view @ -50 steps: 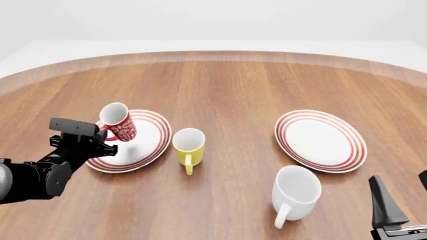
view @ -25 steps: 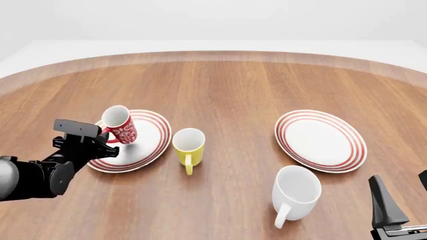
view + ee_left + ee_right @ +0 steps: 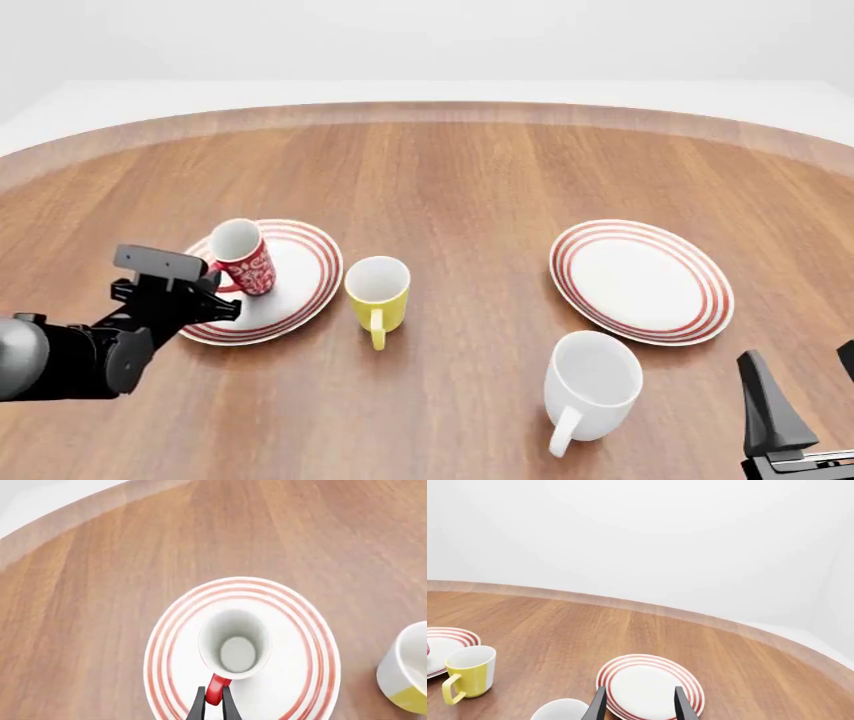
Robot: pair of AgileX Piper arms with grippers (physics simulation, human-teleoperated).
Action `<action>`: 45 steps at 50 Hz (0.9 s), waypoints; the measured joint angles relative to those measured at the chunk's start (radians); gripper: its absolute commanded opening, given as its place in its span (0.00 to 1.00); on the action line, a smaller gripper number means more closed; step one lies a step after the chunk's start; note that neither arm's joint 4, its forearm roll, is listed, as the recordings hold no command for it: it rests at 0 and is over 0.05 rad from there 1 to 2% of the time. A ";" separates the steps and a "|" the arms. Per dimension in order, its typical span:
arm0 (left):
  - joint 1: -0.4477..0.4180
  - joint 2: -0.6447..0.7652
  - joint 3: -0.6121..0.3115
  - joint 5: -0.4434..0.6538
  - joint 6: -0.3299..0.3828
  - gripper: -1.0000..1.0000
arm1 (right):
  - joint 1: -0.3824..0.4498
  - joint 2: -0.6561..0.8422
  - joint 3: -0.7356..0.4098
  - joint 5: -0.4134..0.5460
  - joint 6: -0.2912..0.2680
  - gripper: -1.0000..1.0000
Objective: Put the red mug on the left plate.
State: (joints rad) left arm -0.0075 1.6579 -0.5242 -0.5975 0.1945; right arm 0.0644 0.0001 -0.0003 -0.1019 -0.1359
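Red mug (image 3: 240, 256): I found it over the left plate (image 3: 300, 290), tilted, mouth leaning far-left, handle toward my left pincer (image 3: 213, 707).
Left pincer: pinched on the handle.
Right pincer (image 3: 639, 700): spread, well apart.
Materials: glossy ceramic on a wood-grain surface (image 3: 467, 180).

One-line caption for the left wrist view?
Left pincer grips the red mug by its handle over the left plate.

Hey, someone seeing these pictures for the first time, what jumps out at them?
The small red mug with white floral pattern, tilted over the left red-ringed white plate, its handle pinched by the left gripper. Right beside that plate stands a yellow mug, and a large plain white mug sits near the right plate.
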 measured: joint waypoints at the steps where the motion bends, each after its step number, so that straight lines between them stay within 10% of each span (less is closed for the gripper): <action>1: 0.000 0.002 0.000 -0.001 0.000 0.00 | 0.000 0.000 0.000 0.000 0.000 1.00; 15: 0.002 0.012 -0.002 -0.006 -0.003 0.00 | 0.000 0.000 0.000 0.000 0.000 1.00; 16: 0.002 0.012 -0.002 -0.006 -0.004 1.00 | 0.000 0.000 0.000 0.000 0.000 1.00; 45: -0.002 0.021 -0.004 -0.008 -0.016 1.00 | 0.000 0.000 0.000 0.000 0.000 1.00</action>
State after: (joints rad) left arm -0.0093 1.6793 -0.5282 -0.6058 0.1781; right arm 0.0645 0.0001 -0.0003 -0.1021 -0.1361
